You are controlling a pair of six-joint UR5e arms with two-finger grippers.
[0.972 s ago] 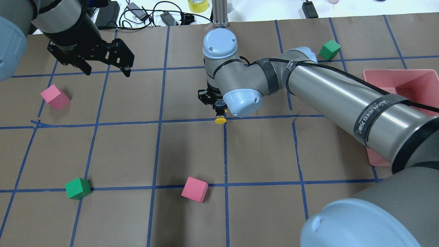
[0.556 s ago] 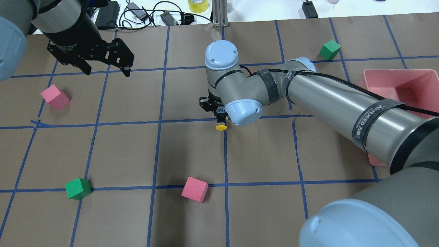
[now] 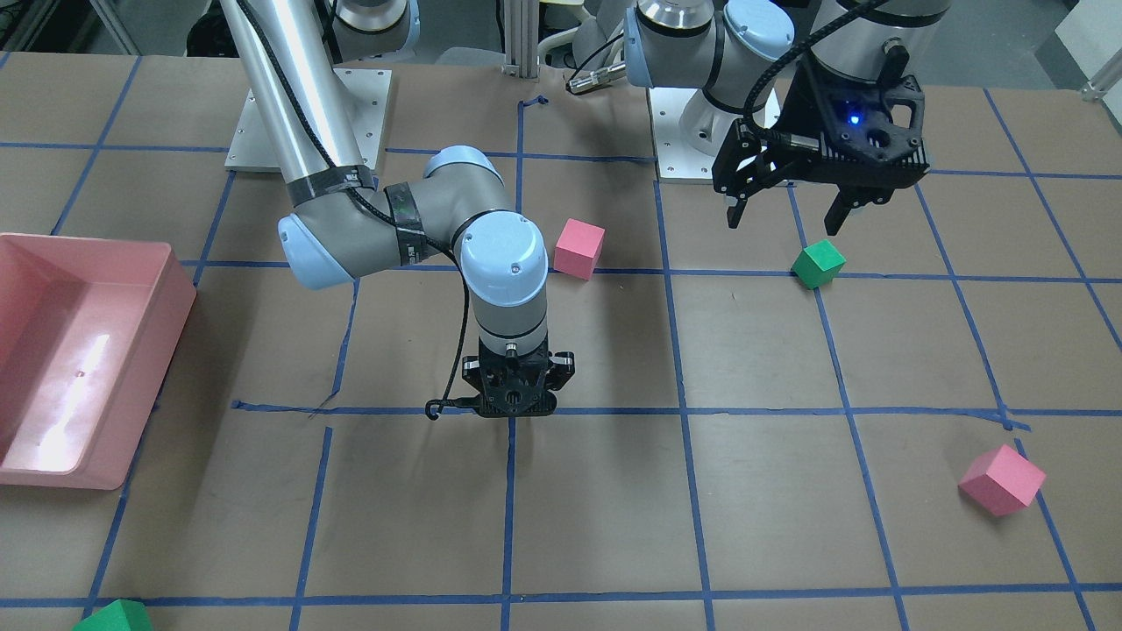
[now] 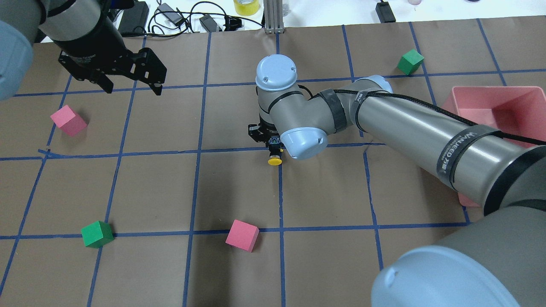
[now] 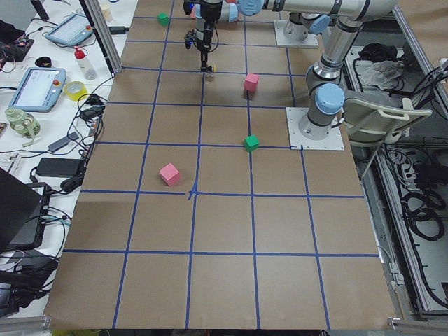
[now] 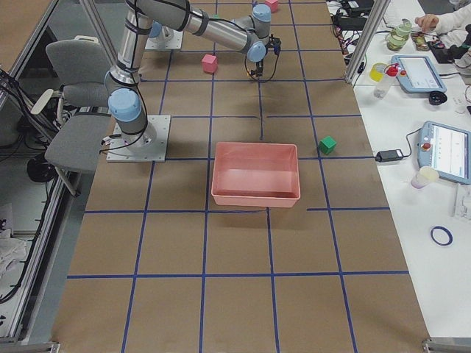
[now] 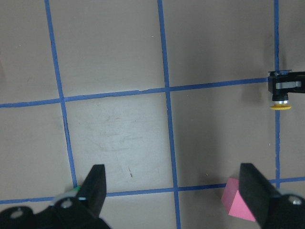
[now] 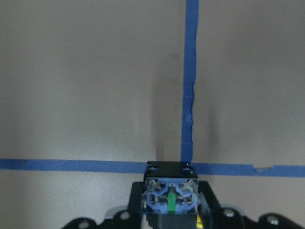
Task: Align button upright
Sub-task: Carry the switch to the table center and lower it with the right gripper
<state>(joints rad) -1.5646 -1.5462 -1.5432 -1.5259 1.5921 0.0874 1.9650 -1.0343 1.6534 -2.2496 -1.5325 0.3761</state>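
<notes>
The button has a yellow cap, a black body and a blue-and-green rear face. My right gripper is shut on it near the table's middle, over a blue tape crossing. The button lies sideways in the fingers, cap toward the robot. It also shows in the left wrist view. It does not touch the paper. In the front-facing view the right gripper hides the button. My left gripper is open and empty, high at the far left.
Pink cubes and green cubes lie scattered on the brown paper. A pink bin stands at the right, partly under the right arm. Cables and tape lie beyond the far edge.
My right gripper has moved a little toward the robot with the button in it. The left arm has not moved.
</notes>
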